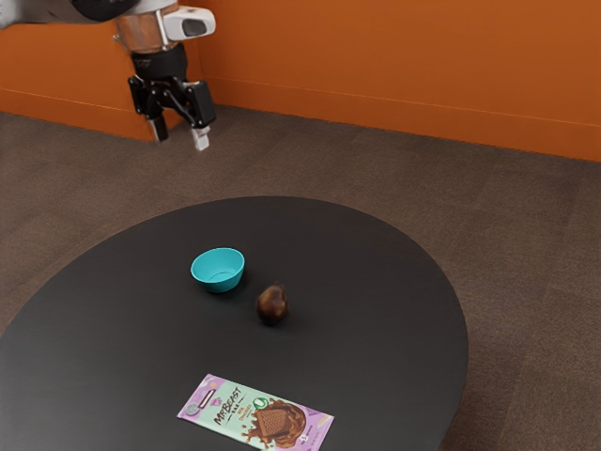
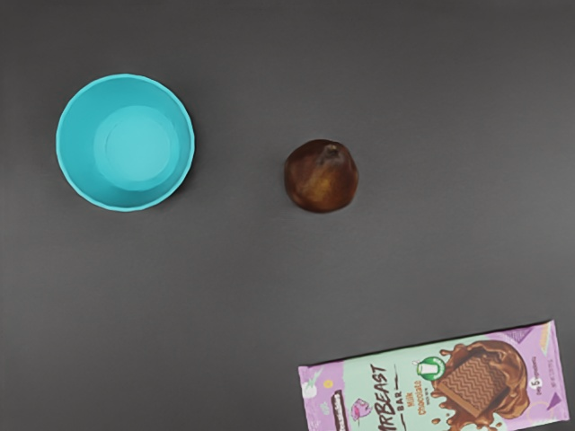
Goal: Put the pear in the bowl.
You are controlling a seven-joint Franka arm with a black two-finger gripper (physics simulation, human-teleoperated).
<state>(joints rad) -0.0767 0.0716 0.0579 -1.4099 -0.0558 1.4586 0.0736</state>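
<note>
Only at the outset of the job, to judge by the pictures. Find the pear (image 2: 322,176) on the desk (image 1: 376,272), outside the bowl (image 2: 126,144), near it but not touching. Find the hand (image 1: 179,133) up in the air, well apart from both, open and with nothing in its grip. Nothing of the task done, then: no grasp, no lift, no placing.

Count the layout, at least, as favourable. In the wrist view, look down into the bowl, upright, with its mouth facing up. Near it, note the pear, brown and seemingly upright, stem end on top. On another side of the pear, away from the bowl, note the bar (image 2: 476,377), lying flat, no part of the task and best left alone.

Left to do, by judgement: everything. First, bring the hand over and down around the widest part of the pear. Next, close from both sides, firmly enough to hold a rounded body without a roll or slip. Then lift higher than the rim, carry the short way across to the bowl, lower inside and let go. Take care in coming down, for fear of tipping the pear or nudging the bowl. Call the task finished only with the pear released and resting inside.
</note>
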